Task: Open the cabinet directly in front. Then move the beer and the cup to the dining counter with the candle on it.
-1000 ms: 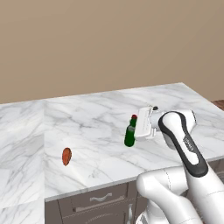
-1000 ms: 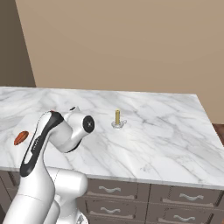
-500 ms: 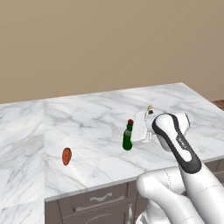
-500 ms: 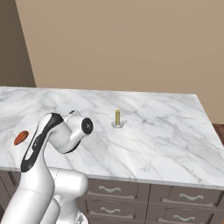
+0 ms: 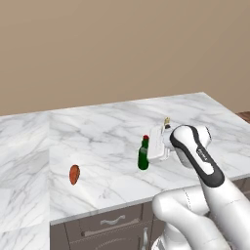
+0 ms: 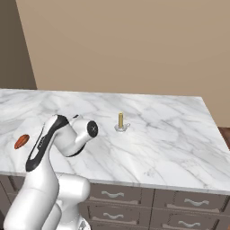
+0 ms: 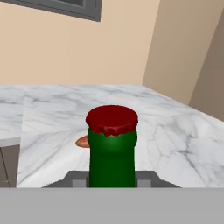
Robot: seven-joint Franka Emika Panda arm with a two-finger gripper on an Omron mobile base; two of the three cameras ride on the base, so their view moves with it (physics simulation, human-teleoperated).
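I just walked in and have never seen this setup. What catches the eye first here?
The green beer with its red cap, standing on the white marble dining counter and gripped by the robot's fingers. Next, the pale yellow candle upright mid-counter, and a small reddish-brown object lying toward the counter's left.

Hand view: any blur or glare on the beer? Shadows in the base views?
Hand view: the beer is sharp, matte, no glare, its base cut off by the frame's bottom. Left base view: flat light, no visible shadow under the bottle on the dining counter. Right base view: the candle is crisp, barely any shadow.
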